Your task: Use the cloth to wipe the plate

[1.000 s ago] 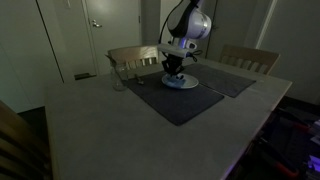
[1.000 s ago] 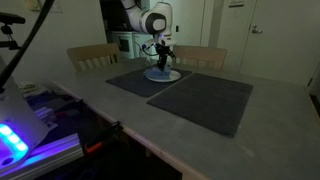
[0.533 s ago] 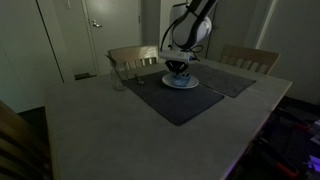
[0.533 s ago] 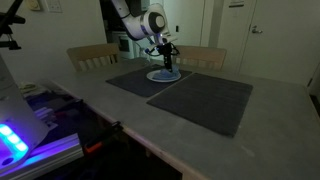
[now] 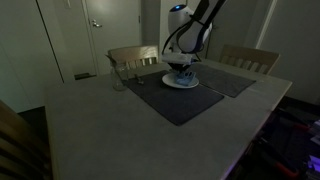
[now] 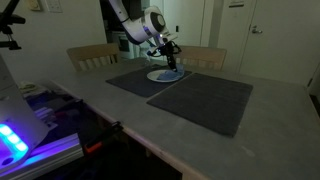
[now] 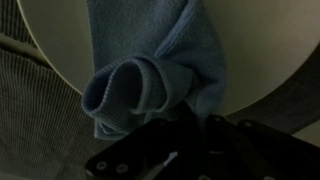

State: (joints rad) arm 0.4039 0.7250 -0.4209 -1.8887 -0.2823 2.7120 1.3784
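Note:
A round white plate (image 5: 181,83) (image 6: 162,76) rests on the far dark placemat (image 5: 228,82). The light-blue cloth (image 5: 181,71) (image 6: 170,68) hangs bunched over it. My gripper (image 5: 181,64) (image 6: 171,60) stands just above the plate, shut on the cloth. In the wrist view the cloth (image 7: 150,55) runs from my gripper (image 7: 190,120) out across the plate (image 7: 265,40), one fold rolled over near the jaws. The cloth's lower end lies on the plate; where exactly it touches is too dark to tell.
A second dark placemat (image 5: 175,100) (image 6: 205,100) lies nearer the table's middle. A clear glass (image 5: 118,80) stands by the placemat's corner. Wooden chairs (image 5: 133,57) (image 5: 250,58) stand at the table's far side. A lit device (image 6: 20,135) sits off the table's edge.
My gripper has slid with the cloth across the plate, toward the right in both exterior views, and the gripper has turned.

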